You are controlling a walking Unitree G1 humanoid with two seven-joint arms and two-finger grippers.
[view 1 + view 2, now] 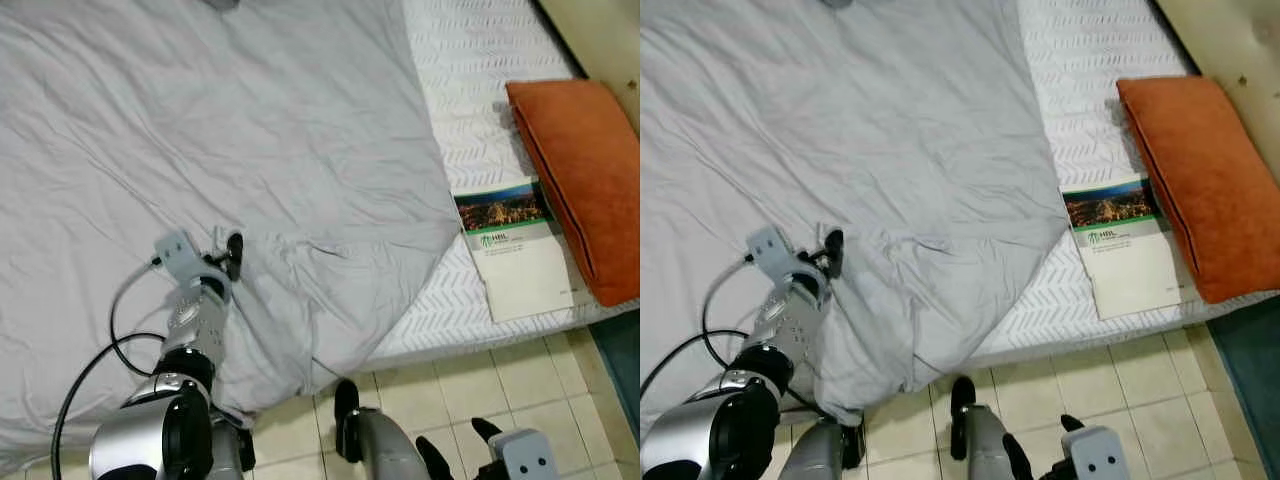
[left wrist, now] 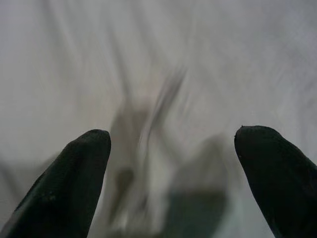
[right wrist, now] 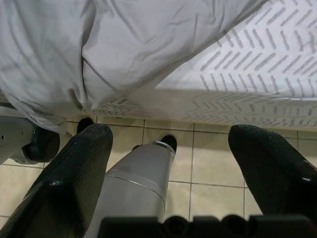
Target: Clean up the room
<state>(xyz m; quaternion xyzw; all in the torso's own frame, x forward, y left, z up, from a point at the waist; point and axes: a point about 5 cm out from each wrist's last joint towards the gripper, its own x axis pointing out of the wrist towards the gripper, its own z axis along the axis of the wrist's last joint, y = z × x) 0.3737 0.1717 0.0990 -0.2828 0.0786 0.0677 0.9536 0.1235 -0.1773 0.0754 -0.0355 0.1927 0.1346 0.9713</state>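
A crumpled grey sheet (image 1: pixel 250 130) covers most of the bed and hangs over its near edge. My left gripper (image 1: pixel 228 248) is low over the sheet near that edge. In the left wrist view its fingers (image 2: pixel 74 168) stand open, with blurred grey folds between them. On the bare white patterned mattress (image 1: pixel 470 60) to the right lie an orange pillow (image 1: pixel 585 170) and a booklet (image 1: pixel 515 250) with a city photo on its cover. My right gripper (image 3: pixel 168 131) hangs low beside the bed, open and holding nothing, over the tiled floor.
Beige floor tiles (image 1: pixel 450 390) run along the bed's near side. A dark teal mat (image 1: pixel 620 350) lies on the floor at the far right. My own leg (image 3: pixel 138 183) stands below the right gripper. A black cable (image 1: pixel 120 345) loops beside the left arm.
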